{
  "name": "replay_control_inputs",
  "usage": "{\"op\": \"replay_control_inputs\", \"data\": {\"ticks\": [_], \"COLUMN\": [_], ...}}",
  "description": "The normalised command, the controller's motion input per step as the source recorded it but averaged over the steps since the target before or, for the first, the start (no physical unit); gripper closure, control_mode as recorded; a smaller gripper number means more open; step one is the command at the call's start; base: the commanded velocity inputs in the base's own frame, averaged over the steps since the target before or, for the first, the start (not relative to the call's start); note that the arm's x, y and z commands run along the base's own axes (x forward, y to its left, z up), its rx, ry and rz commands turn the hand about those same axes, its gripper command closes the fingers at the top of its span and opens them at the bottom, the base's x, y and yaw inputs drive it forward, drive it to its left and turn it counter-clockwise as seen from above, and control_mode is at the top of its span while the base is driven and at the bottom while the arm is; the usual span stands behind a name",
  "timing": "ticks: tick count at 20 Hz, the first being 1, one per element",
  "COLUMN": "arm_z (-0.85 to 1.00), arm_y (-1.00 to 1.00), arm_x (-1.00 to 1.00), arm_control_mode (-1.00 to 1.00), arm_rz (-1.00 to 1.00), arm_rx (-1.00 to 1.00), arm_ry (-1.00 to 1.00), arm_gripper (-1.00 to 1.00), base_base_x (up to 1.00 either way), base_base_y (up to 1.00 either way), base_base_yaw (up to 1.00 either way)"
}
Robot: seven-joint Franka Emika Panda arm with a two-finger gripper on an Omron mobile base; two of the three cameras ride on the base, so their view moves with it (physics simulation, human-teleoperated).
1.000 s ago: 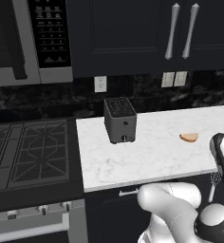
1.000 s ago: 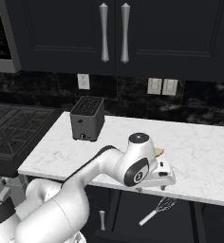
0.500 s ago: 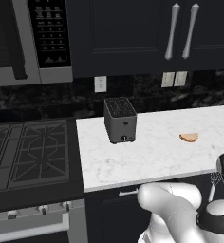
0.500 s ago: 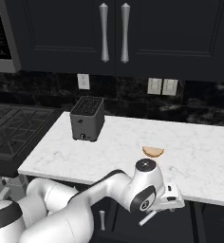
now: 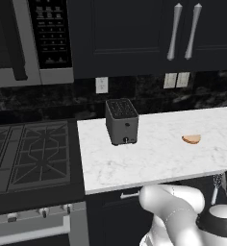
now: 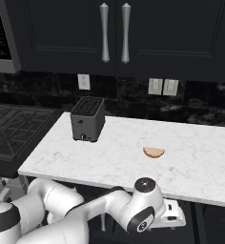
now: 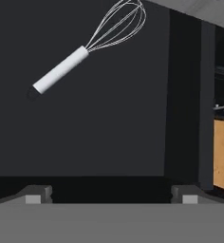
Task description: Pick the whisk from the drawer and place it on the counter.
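Room: dark kitchen, black cupboards above, gas stove (image 5: 29, 156) off to one side, white marble worktop (image 6: 109, 159) running across in front of me.
Worktop: a dark toaster (image 6: 87, 119) stands near its stove end, a tan bread piece (image 6: 154, 152) lies well apart from it, nearer the middle.
Drawer: the drawer (image 7: 85, 123) is pulled open below the worktop edge, and I'm looking straight down onto its dark, flat floor.
Whisk: the whisk (image 7: 90, 43) lies flat on the drawer floor, wire head towards the worktop side, pale handle slanting away. From the left base view its head (image 5: 216, 181) just peeks out under the worktop edge.
Hand: my hand (image 7: 112, 192) hangs over the drawer, fingers spread as wide as they go, nothing between them, whisk not yet under them.
Handling: I judge it light; the wire loops springy and likely to squash or slide. The straight handle looks stiff, smooth, possibly slippery.
Grip point: mid-handle, fingers closing across it.
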Motion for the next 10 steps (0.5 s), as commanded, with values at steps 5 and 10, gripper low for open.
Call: {"op": "replay_control_inputs", "data": {"ticks": [5, 10], "arm_z": [-0.31, -0.18], "arm_y": [0.0, 0.0], "arm_x": [-0.21, -0.15], "arm_control_mode": [-1.0, -1.0], "arm_rz": [0.0, 0.0], "arm_rx": [-0.01, 0.0], "arm_ry": [0.0, 0.02], "arm_gripper": [-1.0, -1.0], "base_base_x": [0.0, 0.0], "base_base_y": [0.0, 0.0], "base_base_yaw": [0.0, 0.0]}}
